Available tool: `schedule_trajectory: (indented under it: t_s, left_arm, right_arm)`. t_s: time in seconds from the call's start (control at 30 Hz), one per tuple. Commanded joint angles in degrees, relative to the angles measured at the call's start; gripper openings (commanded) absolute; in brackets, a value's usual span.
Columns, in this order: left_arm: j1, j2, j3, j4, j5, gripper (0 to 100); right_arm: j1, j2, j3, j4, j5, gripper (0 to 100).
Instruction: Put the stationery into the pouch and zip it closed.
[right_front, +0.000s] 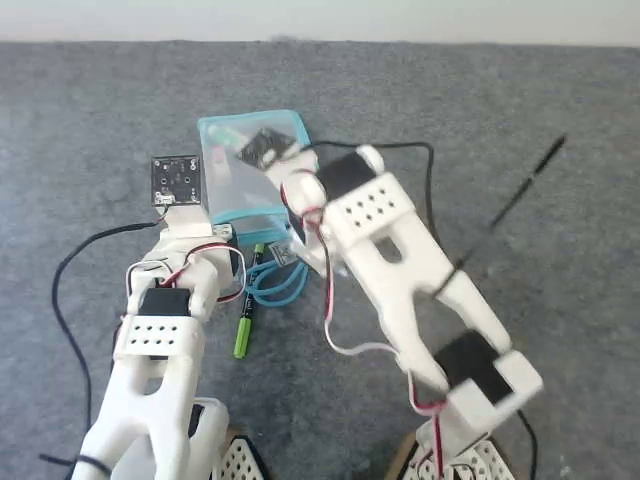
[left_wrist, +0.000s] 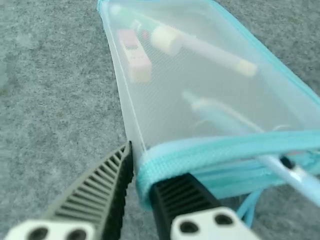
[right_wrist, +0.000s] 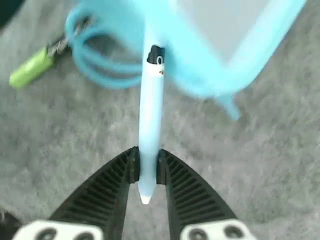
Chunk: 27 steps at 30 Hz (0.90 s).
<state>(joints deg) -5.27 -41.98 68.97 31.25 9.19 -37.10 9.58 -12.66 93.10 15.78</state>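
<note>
Right gripper (right_wrist: 148, 160) clamped on pen (right_wrist: 150, 110); left gripper (left_wrist: 140, 170) pinching pouch (left_wrist: 200, 100) at its near rim. Pen may snag there and slip.

A grey felt-like mat (right_front: 90, 120) lies underneath — a pale wall strip (right_front: 320, 20) runs along its far edge.

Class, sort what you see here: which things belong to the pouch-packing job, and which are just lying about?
Job: turquoise pouch, light blue pen, green pen, left gripper, right gripper.
Lying about: black cable, grey carpet.
</note>
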Motion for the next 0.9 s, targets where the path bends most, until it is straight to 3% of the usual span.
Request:
schedule_trajectory:
  t_s: [0.0,0.2,0.4,0.67,0.87]
  left_arm:
    - [-0.35,-0.44,-1.71,-0.97,-0.44,1]
    - [-0.35,-0.44,-1.71,-0.97,-0.44,1]
    - [-0.35,-0.44,-1.63,-0.88,-0.44,1]
    - [-0.35,-0.44,-1.63,-0.88,-0.44,1]
    - [-0.35,-0.44,-1.63,-0.88,-0.44,1]
  right_arm:
    - [-0.31,4.18,-11.43,2.07,-2.20,0.9]
    - [-0.31,11.21,-22.77,8.48,-2.37,0.9]
    - [-0.40,11.12,-23.74,8.75,-4.04,1.8]
    - [-0.75,11.03,-24.35,7.96,-4.66,23.6]
    - [-0.31,9.54,-29.98,9.63,-4.66,17.9]
